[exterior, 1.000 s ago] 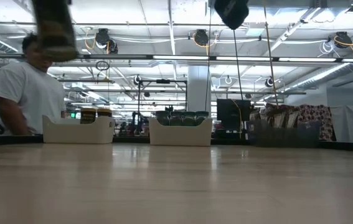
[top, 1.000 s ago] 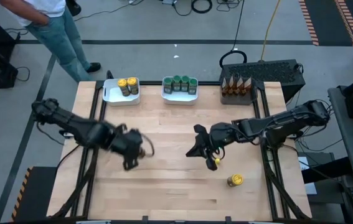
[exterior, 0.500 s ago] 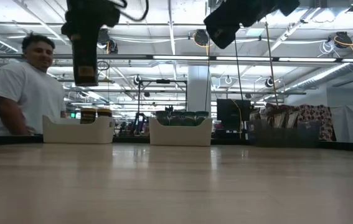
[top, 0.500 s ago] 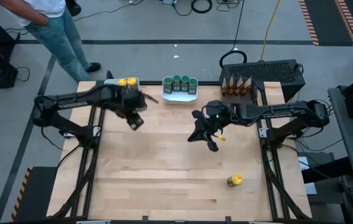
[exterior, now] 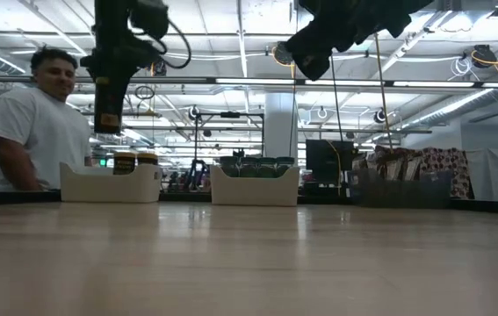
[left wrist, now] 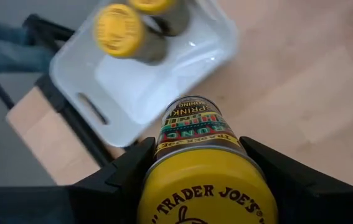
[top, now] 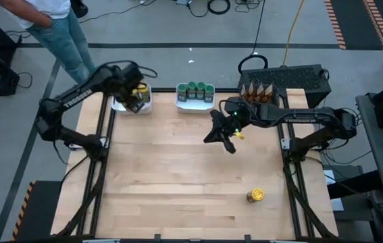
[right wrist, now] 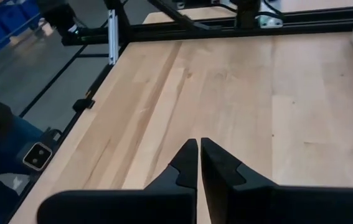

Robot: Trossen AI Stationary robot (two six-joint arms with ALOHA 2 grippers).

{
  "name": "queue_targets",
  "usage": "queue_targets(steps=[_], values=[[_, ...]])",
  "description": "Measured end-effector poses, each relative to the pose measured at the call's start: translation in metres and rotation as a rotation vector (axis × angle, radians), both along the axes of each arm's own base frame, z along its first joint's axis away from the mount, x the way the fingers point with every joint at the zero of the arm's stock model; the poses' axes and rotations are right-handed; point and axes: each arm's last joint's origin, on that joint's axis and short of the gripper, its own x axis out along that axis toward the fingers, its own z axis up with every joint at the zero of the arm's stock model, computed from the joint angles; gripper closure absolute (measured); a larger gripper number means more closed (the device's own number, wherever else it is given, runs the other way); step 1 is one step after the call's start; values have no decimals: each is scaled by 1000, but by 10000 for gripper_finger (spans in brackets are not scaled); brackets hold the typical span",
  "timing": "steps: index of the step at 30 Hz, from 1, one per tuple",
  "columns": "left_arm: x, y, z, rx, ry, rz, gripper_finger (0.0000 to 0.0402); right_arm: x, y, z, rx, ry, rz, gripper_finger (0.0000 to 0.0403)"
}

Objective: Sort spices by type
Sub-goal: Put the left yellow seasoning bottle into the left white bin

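Nearly done, by my read. My left gripper [left wrist: 204,186] is clamped around a yellow-lidded jar [left wrist: 202,171] and hangs over the far-left white tray [top: 119,104], which already carries two yellow-lidded jars [left wrist: 121,30]. I judge the drop into that tray is the step in hand.

At the far middle, the second white tray [top: 194,106] looks full of green-lidded jars [top: 196,90], so that type seems sorted. The brown-orange packets [top: 257,92] stand in a row in the dark rack [top: 299,74] at the far right; I count that group settled too.

My right gripper [right wrist: 198,163] has its fingers pressed together with nothing between them, up over the table's right-centre, just near of the packets.

One more yellow-lidded jar [top: 254,196] stands alone on the bare wood at the near right, well apart from every tray. That one is left to fetch after the jar I am carrying goes in.
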Motion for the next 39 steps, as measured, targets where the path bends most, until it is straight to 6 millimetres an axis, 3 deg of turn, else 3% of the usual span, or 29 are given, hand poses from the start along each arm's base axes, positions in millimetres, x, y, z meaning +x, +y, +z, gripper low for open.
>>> queue_targets(steps=[8,16,24,39], values=[[-26,40,-7,-7,-4,171,182,-1,-8,1,11,-2,-37,403],[-26,67,-26,-46,50,153,182,-2,-11,1,25,4,-56,403],[-25,83,-43,-79,103,131,182,-2,-11,1,41,11,-64,403],[-34,107,-58,-64,91,349,182,-2,-11,1,41,12,-63,403]])
